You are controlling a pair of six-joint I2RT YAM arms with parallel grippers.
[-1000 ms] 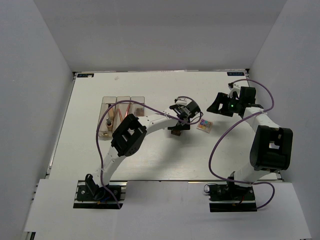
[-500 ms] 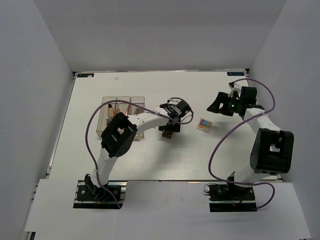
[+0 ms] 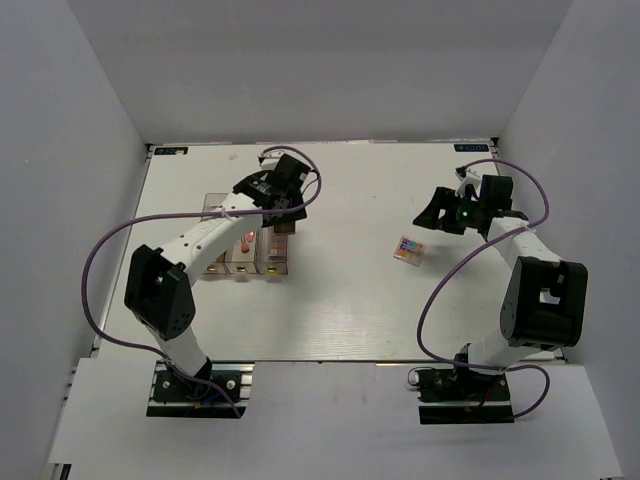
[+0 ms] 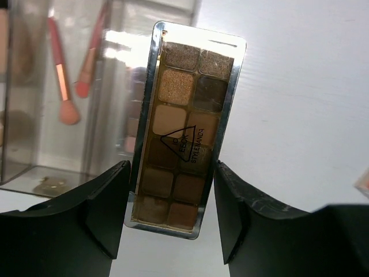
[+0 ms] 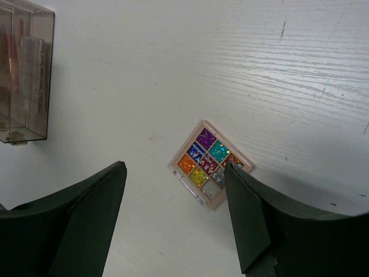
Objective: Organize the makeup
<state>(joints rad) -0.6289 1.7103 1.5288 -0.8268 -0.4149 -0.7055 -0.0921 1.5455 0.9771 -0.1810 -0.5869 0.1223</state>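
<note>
My left gripper (image 3: 285, 210) is shut on a brown-toned eyeshadow palette (image 4: 184, 127) and holds it by its long edges, just right of the clear organizer (image 3: 240, 262). In the left wrist view, orange-pink makeup brushes lie inside the organizer (image 4: 109, 115), which is blurred behind the palette. The palette also shows in the top view (image 3: 287, 227) over the organizer's right compartment. My right gripper (image 3: 440, 212) is open and empty above a square multicolour glitter palette (image 5: 210, 164), which lies flat on the table (image 3: 409, 249).
The white table (image 3: 340, 310) has walls at the back and both sides. The organizer shows far off in the right wrist view (image 5: 23, 75). My left arm and its purple cable (image 3: 110, 240) arch over the organizer's left part.
My left arm has swung left from the table's middle to the organizer, carrying the brown palette. The right arm and the multicolour palette have barely moved.
</note>
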